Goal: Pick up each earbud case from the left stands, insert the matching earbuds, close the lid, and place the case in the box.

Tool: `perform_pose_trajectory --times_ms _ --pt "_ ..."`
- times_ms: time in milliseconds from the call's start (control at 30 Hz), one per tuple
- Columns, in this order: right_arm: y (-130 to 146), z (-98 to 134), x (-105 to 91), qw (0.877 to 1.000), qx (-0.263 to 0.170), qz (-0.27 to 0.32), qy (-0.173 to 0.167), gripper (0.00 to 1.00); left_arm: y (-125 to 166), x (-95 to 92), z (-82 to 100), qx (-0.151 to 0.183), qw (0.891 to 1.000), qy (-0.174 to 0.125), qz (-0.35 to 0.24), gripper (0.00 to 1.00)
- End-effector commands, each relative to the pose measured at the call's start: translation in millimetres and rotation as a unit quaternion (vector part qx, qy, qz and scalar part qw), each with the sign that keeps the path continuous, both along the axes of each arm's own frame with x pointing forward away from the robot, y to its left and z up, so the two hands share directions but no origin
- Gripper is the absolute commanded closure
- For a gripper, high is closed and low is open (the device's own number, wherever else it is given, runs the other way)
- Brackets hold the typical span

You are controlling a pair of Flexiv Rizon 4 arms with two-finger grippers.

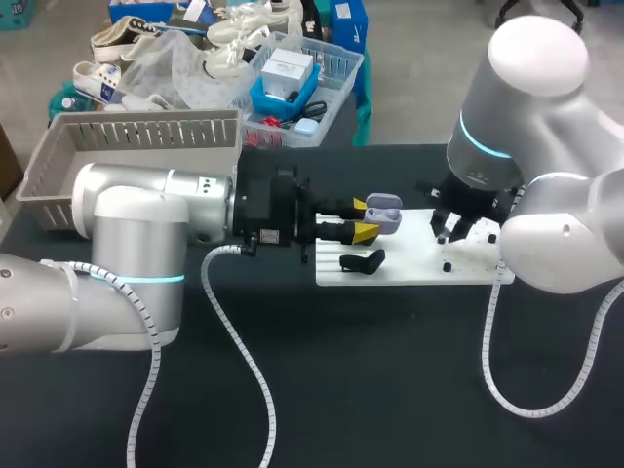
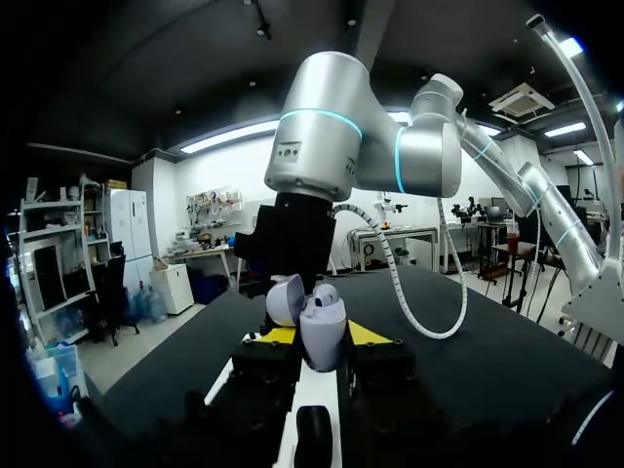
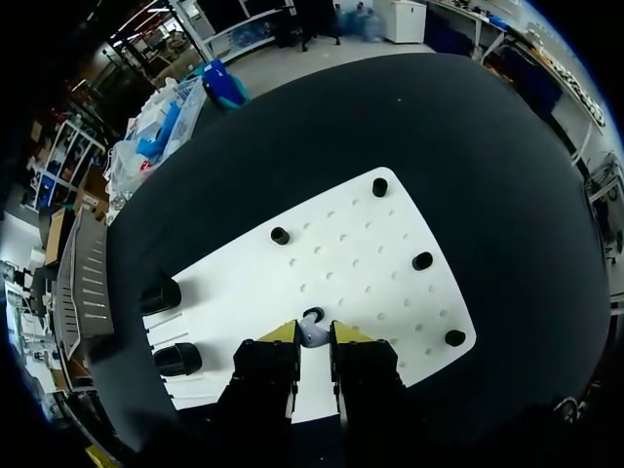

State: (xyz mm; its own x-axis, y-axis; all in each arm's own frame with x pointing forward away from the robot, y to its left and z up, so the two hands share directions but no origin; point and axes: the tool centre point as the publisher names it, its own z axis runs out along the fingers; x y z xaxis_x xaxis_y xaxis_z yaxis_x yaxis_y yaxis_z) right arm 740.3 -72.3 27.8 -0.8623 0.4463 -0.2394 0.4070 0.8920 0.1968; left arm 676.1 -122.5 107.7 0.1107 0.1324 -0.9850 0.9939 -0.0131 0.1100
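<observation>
Where the left gripper (image 2: 322, 337) pinches it from both sides, the earbud case (image 2: 323, 330) stands upright between the yellow tips. It is a smooth, rounded lavender shell with its domed lid (image 2: 285, 298) hinged open on the left side in the left wrist view. Just ahead of it the right arm (image 2: 327, 127), glossy silver with a cyan ring, blocks much of the left wrist view. The right gripper (image 3: 314, 333) is closed on a tiny pale earbud (image 3: 313, 337), low over the white perforated board (image 3: 370, 253) dotted with black pegs (image 3: 422, 260). The right wrist view shows that earbud; from above, it also shows between the fingertips. Two dark rounded stands (image 3: 161, 294) sit off to one side of this gripper, with the slatted grey box (image 1: 127, 146) beyond them.
</observation>
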Motion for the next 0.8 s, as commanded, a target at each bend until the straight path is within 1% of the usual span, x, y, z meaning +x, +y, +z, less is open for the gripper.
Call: perform_pose_trajectory --times_ms 33,300,467,533,800 --pt "-4 11 -9.3 1.0 0.003 0.001 -0.01 1.0 0 -1.4 -0.2 0.0 1.0 -0.001 0.003 1.0" --pt "-12 32 -16.7 0.999 -0.002 -0.007 -0.036 1.0 0 -1.4 -0.2 0.0 1.0 -0.001 0.003 1.0" --pt "-17 49 -21.8 0.998 -0.009 -0.013 -0.058 1.0 0 -1.4 -0.2 0.0 1.0 -0.001 0.003 1.0" --pt "-18 59 -24.6 0.998 -0.008 -0.014 -0.068 1.0 0 -1.4 -0.2 0.0 1.0 -0.001 0.003 1.0" --pt "-16 108 -37.5 0.993 -0.031 0.002 -0.117 1.0 0 -1.4 -0.2 0.0 1.0 -0.001 0.003 1.0"
